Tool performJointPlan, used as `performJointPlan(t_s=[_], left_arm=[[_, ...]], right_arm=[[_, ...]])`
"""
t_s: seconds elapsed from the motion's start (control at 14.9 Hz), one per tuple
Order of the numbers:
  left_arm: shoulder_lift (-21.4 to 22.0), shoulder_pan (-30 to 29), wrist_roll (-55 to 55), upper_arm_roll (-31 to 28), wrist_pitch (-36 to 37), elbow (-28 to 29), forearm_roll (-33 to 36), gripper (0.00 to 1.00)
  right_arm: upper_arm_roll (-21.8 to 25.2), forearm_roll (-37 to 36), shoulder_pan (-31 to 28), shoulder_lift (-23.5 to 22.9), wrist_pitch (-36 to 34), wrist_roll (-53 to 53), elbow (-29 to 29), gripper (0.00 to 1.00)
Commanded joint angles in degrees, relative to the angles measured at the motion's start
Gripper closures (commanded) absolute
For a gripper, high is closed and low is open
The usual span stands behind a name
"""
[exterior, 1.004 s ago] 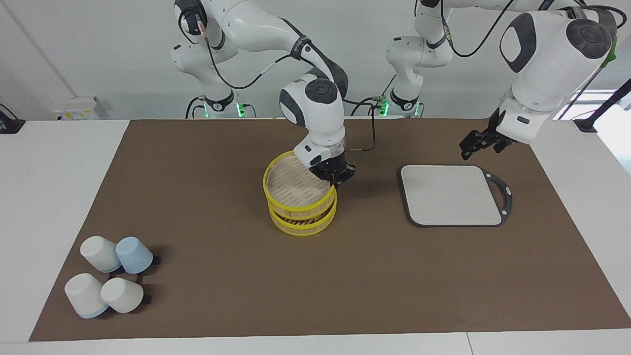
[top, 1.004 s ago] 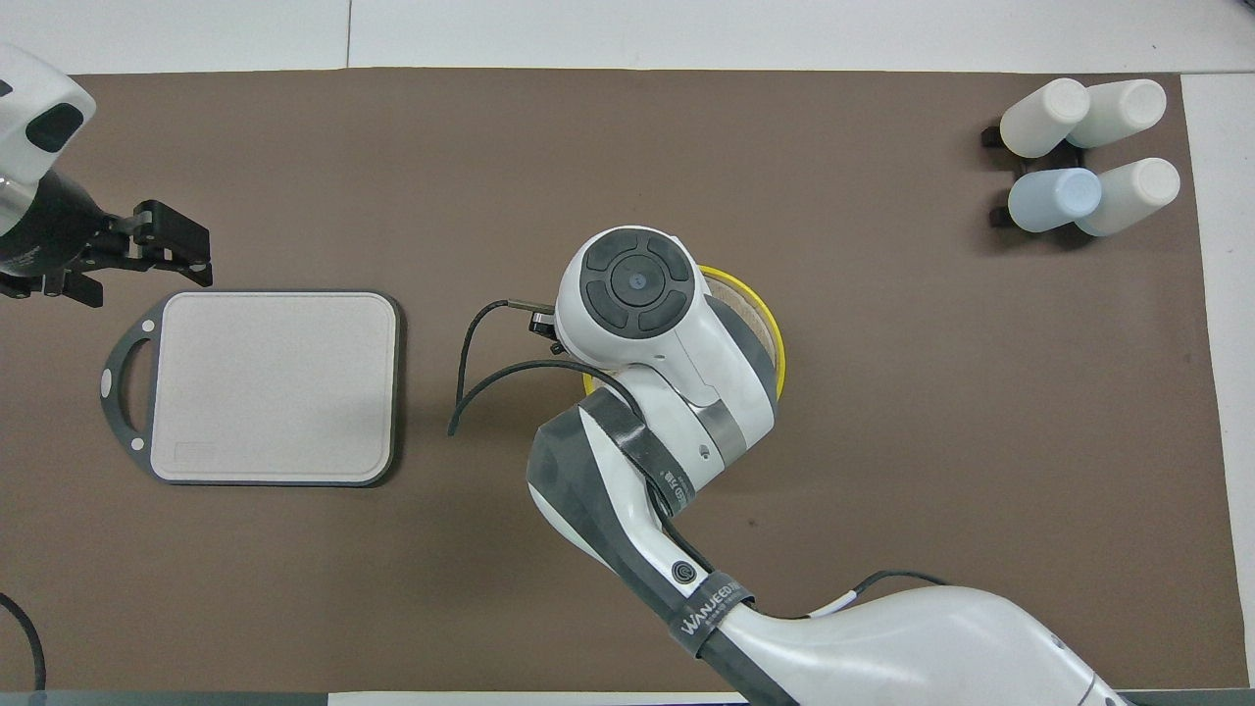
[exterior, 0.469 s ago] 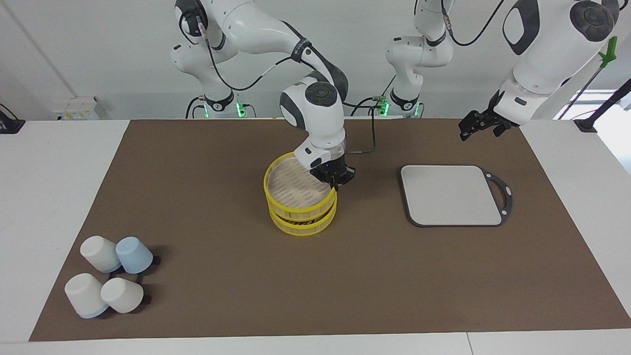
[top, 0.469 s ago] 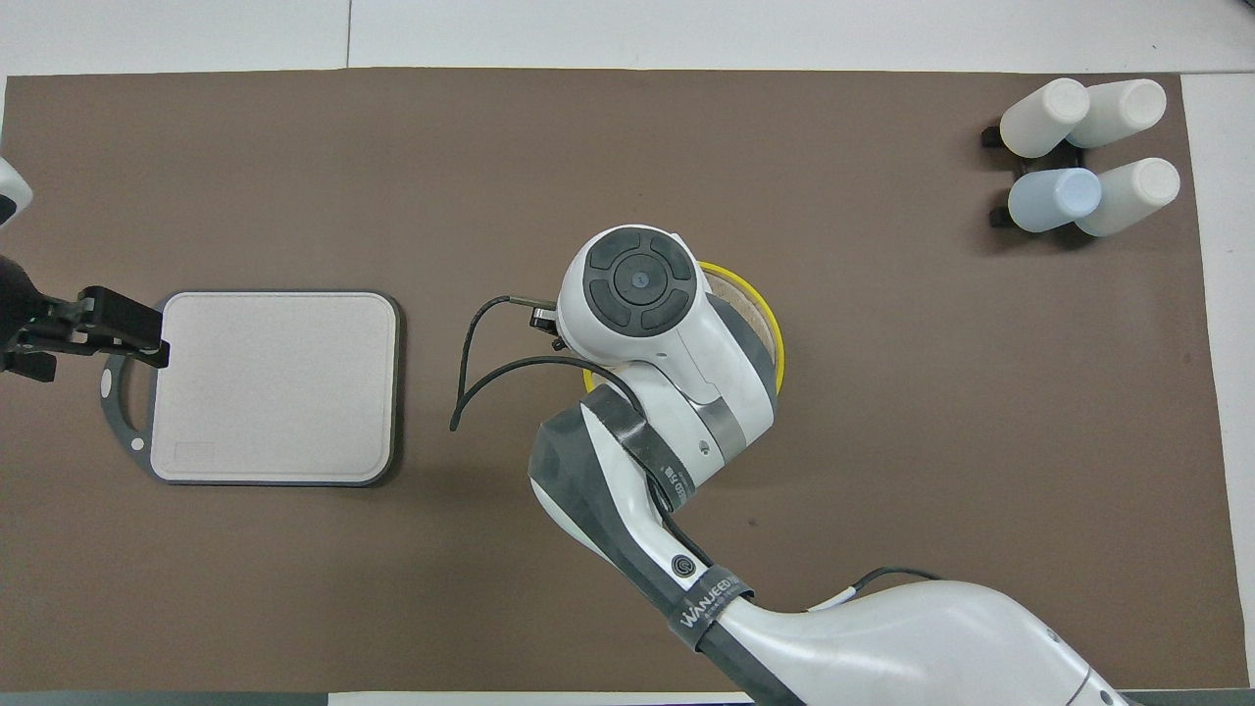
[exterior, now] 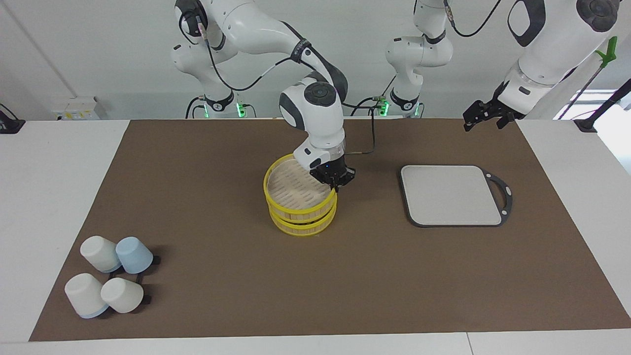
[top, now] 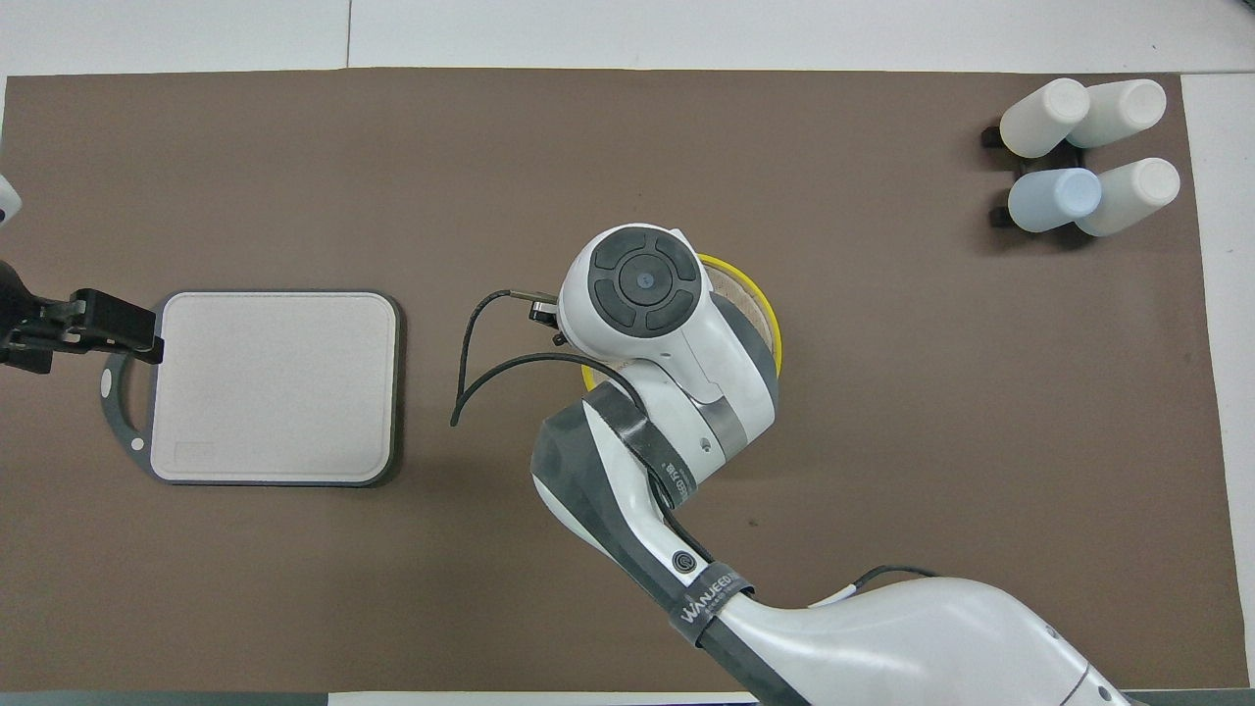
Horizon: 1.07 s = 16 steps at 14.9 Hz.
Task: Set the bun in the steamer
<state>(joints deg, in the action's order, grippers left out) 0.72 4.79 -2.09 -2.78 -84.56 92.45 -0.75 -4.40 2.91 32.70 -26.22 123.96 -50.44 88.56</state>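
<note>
The steamer [exterior: 301, 223] stands mid-mat as two stacked yellow-rimmed bamboo tiers. The top tier [exterior: 295, 189] sits slightly askew on the lower one, and its slatted floor is bare. My right gripper [exterior: 336, 185] is at the top tier's rim on the side toward the left arm's end, shut on that rim. In the overhead view the right arm covers most of the steamer; only a yellow arc [top: 775, 328] shows. The bun is not in view. My left gripper [exterior: 484, 121] is open and empty, raised in the air over the table's left-arm end, close to the grey board [exterior: 451, 195].
The grey board with a black rim and handle [top: 275, 387] lies bare toward the left arm's end. Several white and pale-blue cups [exterior: 111, 278] lie in a cluster at the corner toward the right arm's end, farthest from the robots. A black cable [top: 471, 368] loops beside the steamer.
My left gripper has drawn back toward the robots' side of the table. My right gripper stays at the steamer's top rim, barely shifted.
</note>
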Motion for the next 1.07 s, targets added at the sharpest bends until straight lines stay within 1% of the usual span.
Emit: performJointPlan(t_s=[0.0,0.27,0.47,0.74,1.0], left_arm=[[1.9,-2.3,1.4,2.1,-3.6,2.8,-0.1,0.0],[1.9,-3.5,1.6,3.3,-3.5,3.0,-0.2,0.0],[1.6,-2.7,1.5,3.3,-3.3,3.0,-0.2,0.0],[1.6,-2.3,1.5,3.4,-4.1,2.9,-0.2,0.0],[1.6,-2.3,1.4,3.4,-4.0,3.1,-0.2,0.0]], right_arm=[[-0.2,-0.5,0.1,-1.0,1.1,-0.3,-0.5,1.0],[-0.2,-0.6,0.3,-1.5,1.9,-0.3,-0.1,1.0],[-0.2,-0.5,1.3,-1.6,1.8,-0.3,0.3,1.0],[-0.2,-0.5,1.3,-1.6,2.0,-0.3,0.2,1.0],[-0.3,-0.5,-0.4,-1.6,0.8,1.5,-0.2,1.0]])
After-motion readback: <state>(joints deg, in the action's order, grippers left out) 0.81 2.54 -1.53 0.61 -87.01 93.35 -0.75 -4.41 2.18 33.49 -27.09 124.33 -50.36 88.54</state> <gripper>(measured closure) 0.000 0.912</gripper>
